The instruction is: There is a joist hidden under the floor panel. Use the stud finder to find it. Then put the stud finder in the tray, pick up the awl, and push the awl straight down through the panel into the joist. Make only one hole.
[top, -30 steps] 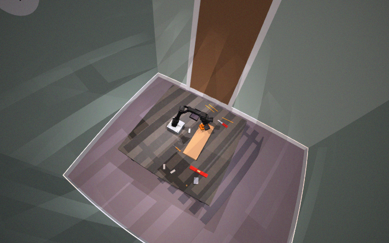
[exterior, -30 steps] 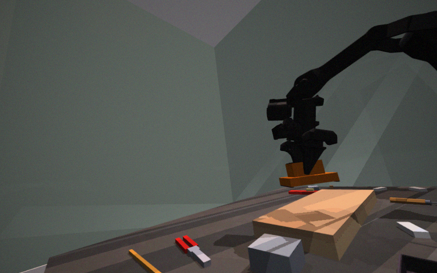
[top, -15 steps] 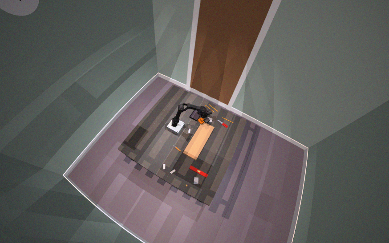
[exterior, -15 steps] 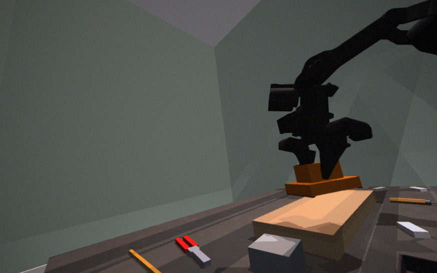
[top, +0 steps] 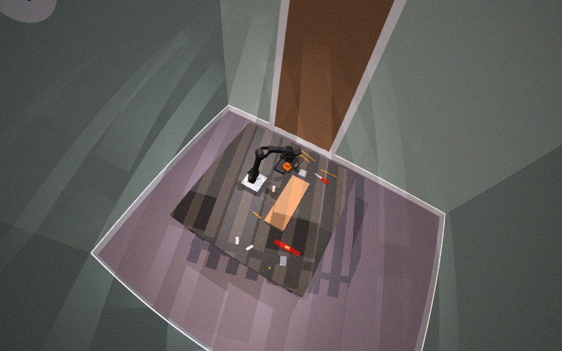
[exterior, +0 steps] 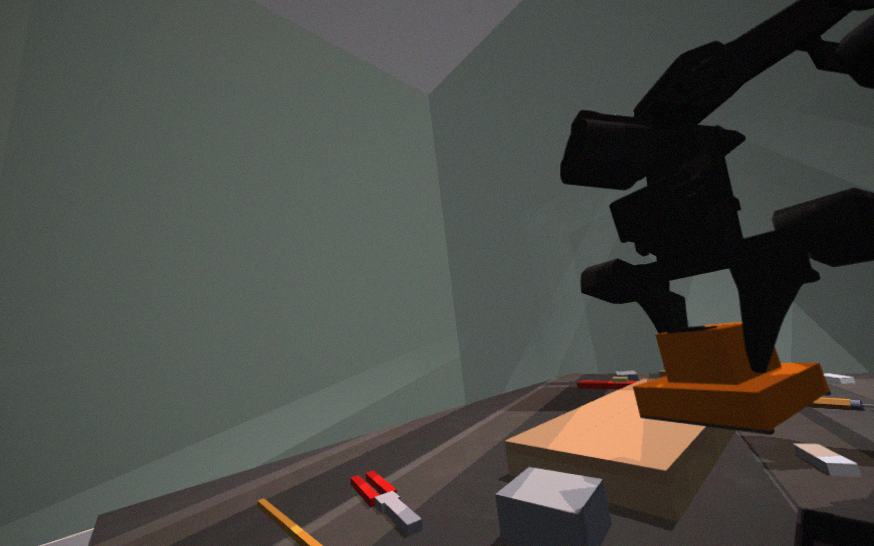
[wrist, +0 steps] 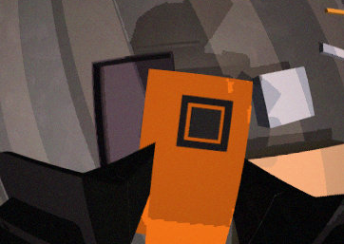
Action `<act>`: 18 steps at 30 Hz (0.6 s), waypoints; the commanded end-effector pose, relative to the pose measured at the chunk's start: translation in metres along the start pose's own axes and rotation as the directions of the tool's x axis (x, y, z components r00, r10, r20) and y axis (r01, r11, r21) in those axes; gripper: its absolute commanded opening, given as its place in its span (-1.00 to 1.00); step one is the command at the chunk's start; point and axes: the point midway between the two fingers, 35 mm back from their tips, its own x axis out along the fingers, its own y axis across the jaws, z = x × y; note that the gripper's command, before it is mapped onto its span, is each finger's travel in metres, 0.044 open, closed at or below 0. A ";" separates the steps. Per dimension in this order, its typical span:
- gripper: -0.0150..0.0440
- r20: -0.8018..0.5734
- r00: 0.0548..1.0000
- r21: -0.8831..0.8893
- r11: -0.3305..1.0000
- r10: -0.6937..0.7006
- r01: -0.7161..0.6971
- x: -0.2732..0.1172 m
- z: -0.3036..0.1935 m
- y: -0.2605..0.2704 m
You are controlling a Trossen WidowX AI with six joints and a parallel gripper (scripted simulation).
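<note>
My gripper (top: 290, 162) (exterior: 712, 352) (wrist: 193, 153) is shut on the orange stud finder (top: 287, 166) (exterior: 705, 405) (wrist: 166, 199), held in the air with its wide base down. In the top view it overlaps the right part of the dark-rimmed tray (top: 280, 167) (wrist: 97, 109); the wrist view shows the tray partly hidden behind it. The tan floor panel (top: 287, 202) (exterior: 596, 440) (wrist: 304, 168) lies to one side. The awl (top: 256, 215) (exterior: 833, 402), with an orange handle and thin metal tip, lies on its side beside the panel's far end. The joist is hidden.
A grey block (top: 302, 173) (exterior: 549, 491) (wrist: 291, 97) stands between tray and panel. Red-handled pliers (top: 323, 179) (exterior: 386, 501) and orange sticks (top: 328, 173) lie beyond. A red level (top: 292, 249), a grey box (top: 283, 260) and small white blocks (top: 236, 240) lie past the panel.
</note>
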 end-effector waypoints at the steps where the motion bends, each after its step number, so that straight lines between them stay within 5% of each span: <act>1: -0.49 0.014 1.000 -0.057 0.998 0.008 -0.007 -0.001 0.009 0.021; 18: -0.49 0.011 0.999 -0.192 0.980 0.050 -0.047 0.015 0.017 0.074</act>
